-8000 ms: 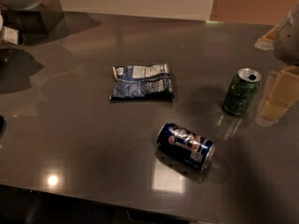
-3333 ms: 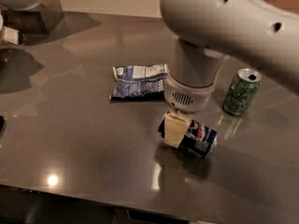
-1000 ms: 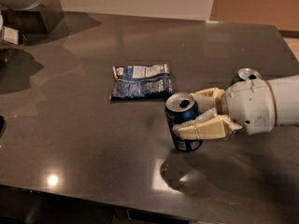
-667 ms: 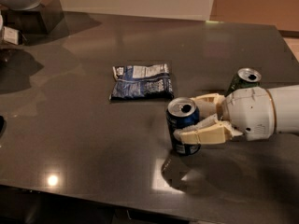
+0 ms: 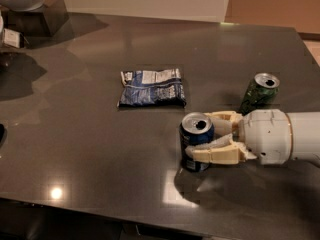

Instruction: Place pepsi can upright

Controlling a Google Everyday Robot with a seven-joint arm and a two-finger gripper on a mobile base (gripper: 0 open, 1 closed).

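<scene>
The pepsi can [image 5: 195,143] is dark blue with a silver top and stands upright, its base at the dark table [image 5: 90,149] near the front middle. My gripper [image 5: 201,137] reaches in from the right with its white wrist [image 5: 265,136] level with the can. One cream finger [image 5: 222,118] lies behind the can. The other finger [image 5: 215,155] crosses its front lower side. The gripper is opening around the can.
A green can [image 5: 260,93] stands upright just behind my wrist at the right. A flat blue-and-white snack bag [image 5: 152,87] lies behind the pepsi can at mid table. A white bowl on a dark block [image 5: 30,6] is at the far left corner. The table's front edge [image 5: 100,209] is close.
The can, once lying on its side, is now upright in my gripper. Over the last second gripper and can have come down a little toward the table.
</scene>
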